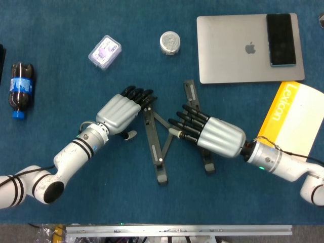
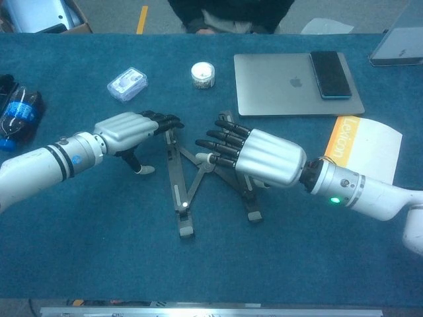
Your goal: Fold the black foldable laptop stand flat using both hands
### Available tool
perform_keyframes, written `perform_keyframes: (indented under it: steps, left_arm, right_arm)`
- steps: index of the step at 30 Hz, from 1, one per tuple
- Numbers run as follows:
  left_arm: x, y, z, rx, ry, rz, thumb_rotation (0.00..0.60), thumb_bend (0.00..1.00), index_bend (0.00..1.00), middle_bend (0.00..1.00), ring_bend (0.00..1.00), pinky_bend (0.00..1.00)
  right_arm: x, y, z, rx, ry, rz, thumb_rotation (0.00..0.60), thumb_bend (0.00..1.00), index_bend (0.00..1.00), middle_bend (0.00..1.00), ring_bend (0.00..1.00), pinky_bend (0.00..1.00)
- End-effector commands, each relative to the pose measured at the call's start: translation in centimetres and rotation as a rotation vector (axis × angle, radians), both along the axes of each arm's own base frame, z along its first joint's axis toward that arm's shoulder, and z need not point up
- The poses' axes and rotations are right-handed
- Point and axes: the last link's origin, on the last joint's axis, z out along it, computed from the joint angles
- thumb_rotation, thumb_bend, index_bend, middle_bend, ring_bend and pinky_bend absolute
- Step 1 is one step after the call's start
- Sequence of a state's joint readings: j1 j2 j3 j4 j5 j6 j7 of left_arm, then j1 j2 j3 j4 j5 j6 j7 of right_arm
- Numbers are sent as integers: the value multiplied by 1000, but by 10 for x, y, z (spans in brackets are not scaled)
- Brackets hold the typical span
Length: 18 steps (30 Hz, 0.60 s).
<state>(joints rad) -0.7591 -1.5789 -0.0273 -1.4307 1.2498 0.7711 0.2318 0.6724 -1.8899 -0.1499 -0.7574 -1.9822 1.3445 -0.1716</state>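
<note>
At the far left a cola bottle (image 1: 21,89) lies on the blue table (image 1: 76,202), with a small clear plastic box (image 1: 105,51) and a round tin (image 1: 170,42) further right toward the far side. The left hand (image 1: 123,109) lies palm down holding nothing, its fingertips touching the far end of the left rail of the black foldable laptop stand (image 1: 153,144), which lies mid-table, its rails spread apart. The right hand (image 1: 210,134) rests flat over the stand's right rail, fingers extended and gripping nothing, while a closed silver laptop (image 1: 238,55) carrying a phone (image 1: 281,39) and a yellow book (image 1: 293,119) sit to the right.
</note>
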Motion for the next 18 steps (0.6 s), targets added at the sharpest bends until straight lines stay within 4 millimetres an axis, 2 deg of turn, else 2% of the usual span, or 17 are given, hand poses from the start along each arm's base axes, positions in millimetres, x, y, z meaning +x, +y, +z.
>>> perform_keyframes:
  steps: [1, 18]
  left_arm:
    - [-1, 0, -1, -2, -4, 4, 600, 249, 0, 0, 0, 6]
    - [0, 1, -4, -12, -42, 28, 600, 249, 0, 0, 0, 6]
  right_arm:
    - [3, 0, -3, 1, -5, 0, 600, 0, 0, 0, 0, 4]
    - [16, -3, -17, -1, -18, 8, 600, 0, 0, 0, 0, 4]
